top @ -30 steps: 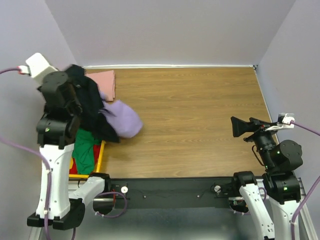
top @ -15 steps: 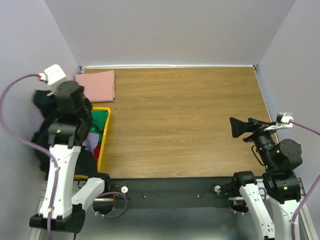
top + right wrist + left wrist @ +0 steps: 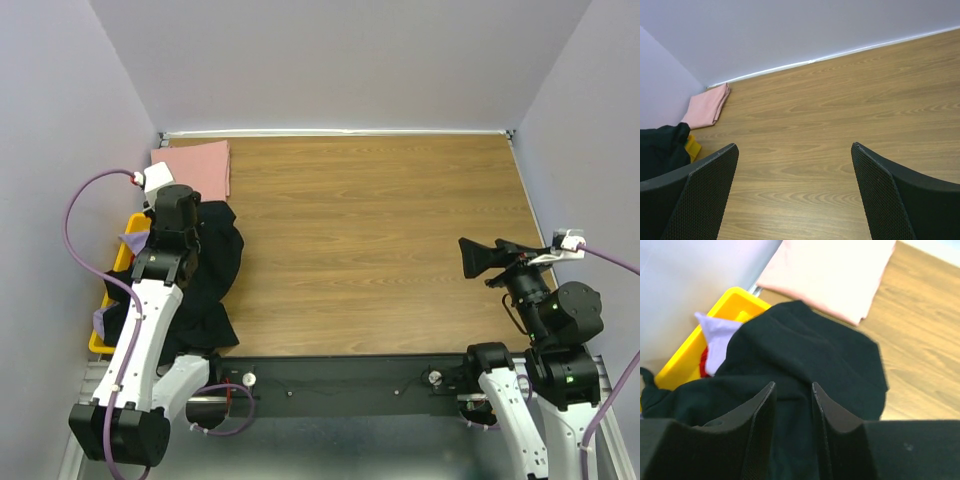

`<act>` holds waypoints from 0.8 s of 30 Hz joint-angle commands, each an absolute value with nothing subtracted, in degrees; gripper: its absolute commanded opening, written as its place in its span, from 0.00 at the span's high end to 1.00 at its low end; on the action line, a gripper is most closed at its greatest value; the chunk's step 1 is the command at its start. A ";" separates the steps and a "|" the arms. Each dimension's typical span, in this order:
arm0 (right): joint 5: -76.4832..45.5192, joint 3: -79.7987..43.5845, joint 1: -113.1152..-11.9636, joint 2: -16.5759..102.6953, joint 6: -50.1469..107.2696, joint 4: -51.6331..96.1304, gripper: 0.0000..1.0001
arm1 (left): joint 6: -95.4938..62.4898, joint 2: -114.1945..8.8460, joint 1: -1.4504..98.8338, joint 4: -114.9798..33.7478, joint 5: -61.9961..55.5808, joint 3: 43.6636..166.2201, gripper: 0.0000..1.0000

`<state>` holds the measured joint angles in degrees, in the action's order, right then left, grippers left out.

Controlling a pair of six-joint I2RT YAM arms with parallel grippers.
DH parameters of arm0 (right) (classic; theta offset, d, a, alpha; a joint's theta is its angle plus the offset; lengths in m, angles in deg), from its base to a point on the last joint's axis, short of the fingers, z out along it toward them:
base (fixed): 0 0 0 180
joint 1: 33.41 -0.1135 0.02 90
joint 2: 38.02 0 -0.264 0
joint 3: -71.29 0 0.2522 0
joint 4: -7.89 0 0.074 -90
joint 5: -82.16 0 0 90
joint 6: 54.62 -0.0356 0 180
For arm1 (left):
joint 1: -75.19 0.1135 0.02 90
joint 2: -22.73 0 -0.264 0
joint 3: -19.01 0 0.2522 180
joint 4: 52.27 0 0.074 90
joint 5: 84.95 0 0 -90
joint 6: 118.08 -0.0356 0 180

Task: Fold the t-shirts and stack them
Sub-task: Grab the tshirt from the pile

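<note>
My left gripper (image 3: 792,385) is opening over the black t-shirt (image 3: 805,350), with a small gap between the jaws. In the top view the black t-shirt (image 3: 215,265) lies spread out beneath the left arm, over the crate's right edge and the table's left side. The dusty pink t-shirt (image 3: 195,165) lies folded at the far left corner; it also shows in the left wrist view (image 3: 835,275) and the right wrist view (image 3: 707,107). Bits of the lavender t-shirt (image 3: 128,241) poke out of the crate. My right gripper (image 3: 478,257) is open and empty above the right side.
The yellow crate (image 3: 108,288) stands off the table's left edge, partly covered by black cloth, with red cloth (image 3: 702,364) inside. Purple walls close in on the left, back and right. Bare wooden table (image 3: 380,230) spreads between the arms.
The left arm swung the black t-shirt out to the left past the crate, then back toward the table's left edge. The lavender t-shirt left the table and now lies in the crate.
</note>
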<state>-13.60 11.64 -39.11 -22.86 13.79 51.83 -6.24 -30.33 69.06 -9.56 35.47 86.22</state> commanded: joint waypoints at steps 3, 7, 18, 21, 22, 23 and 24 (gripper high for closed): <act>-14.61 12.79 -39.56 -24.05 13.14 54.00 0.00 | -4.53 -27.98 69.04 -12.15 30.55 85.69 0.58; -14.61 12.79 -39.56 -24.14 13.05 54.08 0.00 | -1.56 -27.89 69.04 -9.96 27.83 85.24 0.37; -15.05 13.41 -39.56 -24.75 12.08 54.61 0.00 | 10.06 -27.63 70.61 -4.32 33.00 82.70 0.18; -15.49 13.14 -39.56 -25.01 12.08 54.53 0.00 | 9.80 -26.66 74.65 -7.03 32.48 79.89 0.20; -15.66 13.23 -39.56 -25.10 12.08 54.52 0.00 | 9.71 -27.18 76.23 -7.48 32.39 79.71 0.20; -15.66 13.58 -39.48 -25.10 12.17 54.52 0.00 | 9.36 -27.71 78.07 -8.18 32.13 79.88 0.20; -15.75 13.84 -39.56 -25.19 12.09 54.52 0.00 | 8.66 -28.24 78.87 -8.54 32.04 80.06 0.20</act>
<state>-14.02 12.77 -39.11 -24.24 12.79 53.44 7.27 -27.75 75.84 -7.20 30.00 79.73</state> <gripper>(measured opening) 0.997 0.803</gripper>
